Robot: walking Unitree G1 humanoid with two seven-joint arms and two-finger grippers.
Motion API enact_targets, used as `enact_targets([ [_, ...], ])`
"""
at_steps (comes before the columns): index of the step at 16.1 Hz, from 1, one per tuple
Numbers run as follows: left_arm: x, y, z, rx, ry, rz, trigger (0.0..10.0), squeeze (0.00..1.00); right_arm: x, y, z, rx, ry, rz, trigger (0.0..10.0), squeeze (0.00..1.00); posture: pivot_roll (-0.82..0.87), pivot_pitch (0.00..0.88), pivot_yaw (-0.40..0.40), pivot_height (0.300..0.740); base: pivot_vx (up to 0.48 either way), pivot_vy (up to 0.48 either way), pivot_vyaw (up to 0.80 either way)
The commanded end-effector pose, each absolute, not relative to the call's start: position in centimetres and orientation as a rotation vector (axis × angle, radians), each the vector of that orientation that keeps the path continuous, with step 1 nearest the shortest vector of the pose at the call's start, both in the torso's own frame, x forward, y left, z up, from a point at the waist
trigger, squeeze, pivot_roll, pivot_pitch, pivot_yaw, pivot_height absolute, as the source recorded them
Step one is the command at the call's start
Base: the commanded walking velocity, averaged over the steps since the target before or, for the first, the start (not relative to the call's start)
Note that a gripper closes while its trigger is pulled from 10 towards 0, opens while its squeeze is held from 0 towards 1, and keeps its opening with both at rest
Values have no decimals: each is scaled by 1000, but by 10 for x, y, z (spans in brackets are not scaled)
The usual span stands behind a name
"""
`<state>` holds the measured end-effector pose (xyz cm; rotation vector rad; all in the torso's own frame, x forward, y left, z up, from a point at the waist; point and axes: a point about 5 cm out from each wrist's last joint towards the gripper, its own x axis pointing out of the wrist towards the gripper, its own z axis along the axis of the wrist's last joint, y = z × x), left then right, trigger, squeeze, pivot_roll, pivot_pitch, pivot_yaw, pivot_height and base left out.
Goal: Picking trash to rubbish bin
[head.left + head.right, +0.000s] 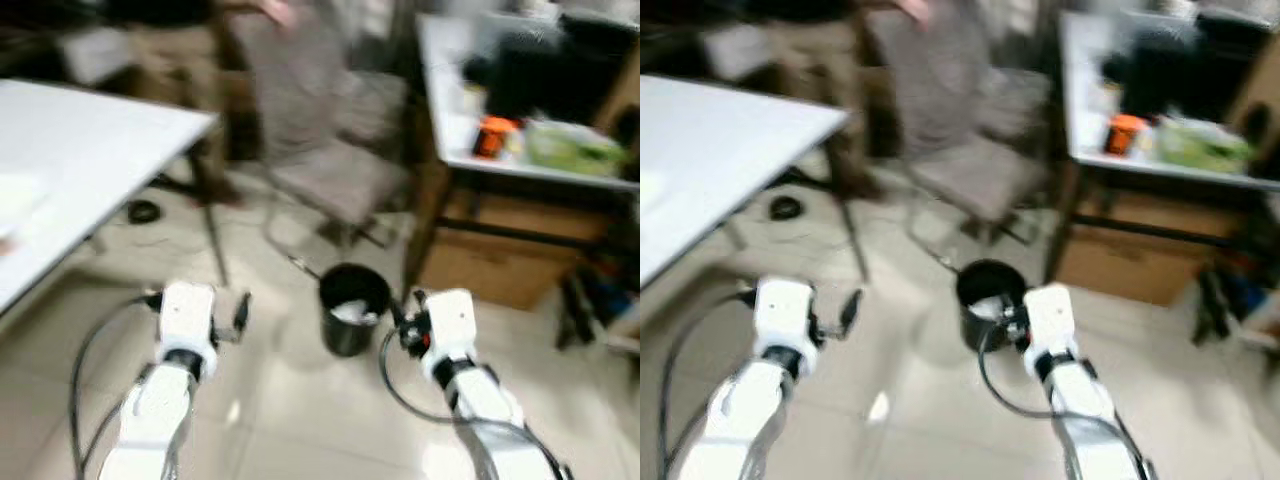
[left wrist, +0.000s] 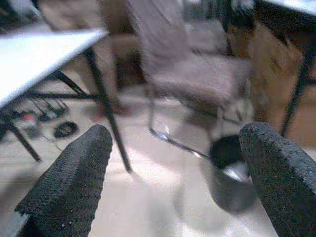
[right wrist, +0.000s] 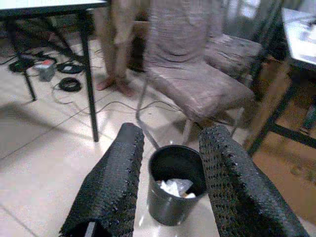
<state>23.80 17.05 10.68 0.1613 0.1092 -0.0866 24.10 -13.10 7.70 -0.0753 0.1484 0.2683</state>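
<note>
head views downward, wrist views share bin (image 3: 175, 190)

This is looking like a lived-in home workroom. A black rubbish bin (image 3: 174, 190) is standing on pale floor tiles (image 1: 300, 400). Just behind the bin, a fabric-covered chair (image 3: 197, 84) is sitting; beside the bin, a cluttered desk (image 1: 520, 150) is rising over a cardboard box (image 1: 500, 250). Cables (image 3: 64, 74) are lying under a white table (image 1: 80, 160) well apart from the bin.

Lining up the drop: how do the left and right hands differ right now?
The left hand is spread wide, with the bin off toward one finger. The right hand is narrower, with the bin seen between its fingers. Both are open and carry nothing.
</note>
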Motion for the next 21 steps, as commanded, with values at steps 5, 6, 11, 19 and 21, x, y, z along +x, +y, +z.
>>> enact_targets([
  [5,243,181,140,185,-19,-17,10000,0,261,-115,110,-72,41,387,10000,0,-67,0,-69,740,169,0,800],
  [6,245,186,145,189,-32,1,10000,0,263,-111,112,-69,35,411,10000,0,-60,0,-73,740,300,0,800],
  [11,249,196,155,210,-50,30,10000,0,263,-105,111,-57,39,439,10000,0,-44,0,-72,740,300,0,800],
  [19,255,200,156,228,-39,21,10000,0,261,-104,102,-38,56,430,10000,0,-40,0,-60,740,301,0,700],
  [21,259,195,151,229,-18,-35,10000,0,262,-113,97,-39,64,352,10000,0,-47,0,-48,740,300,0,0],
])
